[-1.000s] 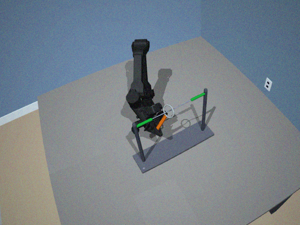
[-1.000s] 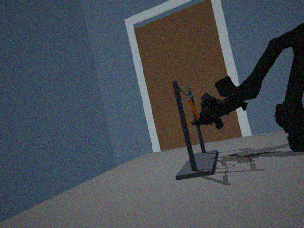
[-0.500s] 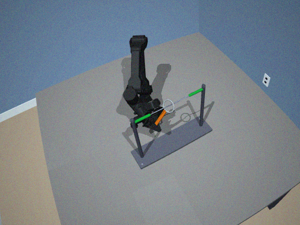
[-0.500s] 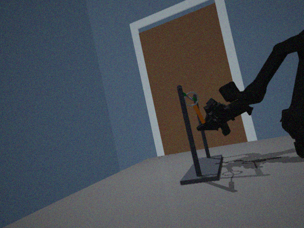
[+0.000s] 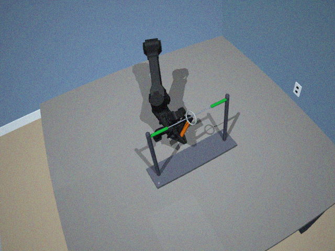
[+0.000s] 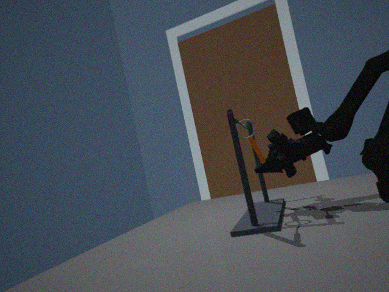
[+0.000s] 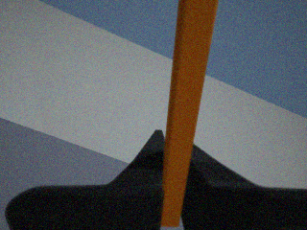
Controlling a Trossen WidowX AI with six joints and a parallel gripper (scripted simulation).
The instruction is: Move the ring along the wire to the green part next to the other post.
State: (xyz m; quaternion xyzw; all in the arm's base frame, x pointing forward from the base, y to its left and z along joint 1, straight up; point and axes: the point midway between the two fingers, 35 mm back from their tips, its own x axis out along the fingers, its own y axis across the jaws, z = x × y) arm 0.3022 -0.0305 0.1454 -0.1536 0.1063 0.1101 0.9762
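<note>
The pale ring (image 5: 195, 120) (image 6: 255, 128) is around the thin grey wire (image 5: 177, 123), about midway between the left green part (image 5: 159, 132) and the right green part (image 5: 218, 103). I see no clear contact between ring and wire, but the gap is too small to tell. The orange handle (image 5: 185, 128) (image 6: 256, 149) (image 7: 189, 72) slants down from the ring toward the arm. My gripper (image 5: 183, 139) (image 6: 258, 170) (image 7: 164, 136) is shut on the handle's lower end, below the wire. The wrist view does not show the ring.
The left post (image 5: 153, 155) and right post (image 5: 226, 118) stand on a grey base plate (image 5: 194, 159) below the wire. In the top view, the arm's wrist and gripper body lie behind the left stretch of wire and left green part.
</note>
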